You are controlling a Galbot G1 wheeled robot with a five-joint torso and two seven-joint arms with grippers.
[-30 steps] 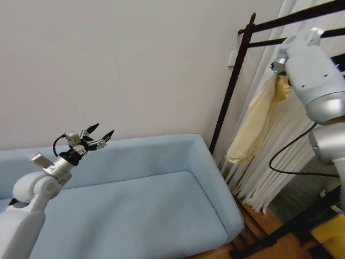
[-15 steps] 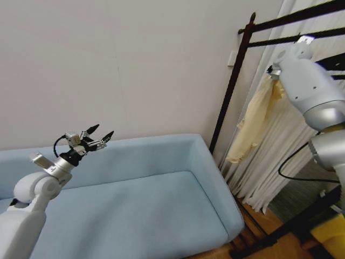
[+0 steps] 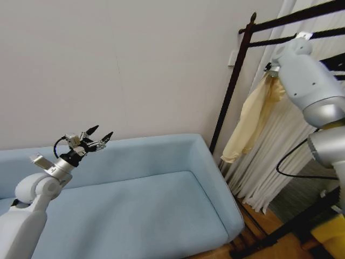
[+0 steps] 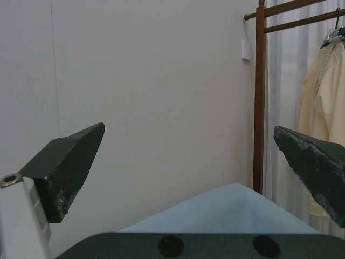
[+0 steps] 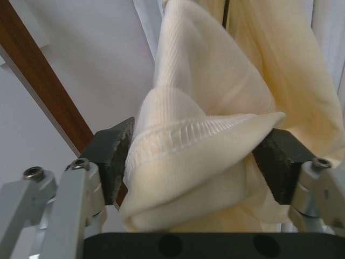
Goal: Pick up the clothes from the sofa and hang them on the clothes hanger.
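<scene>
A cream garment (image 3: pixel 249 116) hangs beside the dark wooden clothes rack (image 3: pixel 233 81), one sleeve drooping toward the sofa's right end. High by the rack's rails, my right arm (image 3: pixel 307 75) is letting go of the garment's top. In the right wrist view, my right gripper (image 5: pixel 197 162) is opening around a thick fold of the cream garment (image 5: pixel 205 135), with the rack's post (image 5: pixel 43 86) just behind. My left gripper (image 3: pixel 96 137) is open and holds nothing, hovering over the backrest of the light blue sofa (image 3: pixel 145 210). In the left wrist view, the left gripper (image 4: pixel 188 172) frames bare wall, the garment (image 4: pixel 323 91) far off at the right edge.
White curtains (image 3: pixel 280 156) hang behind the rack. A plain wall (image 3: pixel 135 70) rises behind the sofa. Wooden floor and the rack's dark base (image 3: pixel 269 237) lie at the sofa's right end. A black cable (image 3: pixel 285 162) loops off my right arm.
My right arm has shifted slightly up and toward the rack's post, carrying the garment's top with it. The left arm has stayed still.
</scene>
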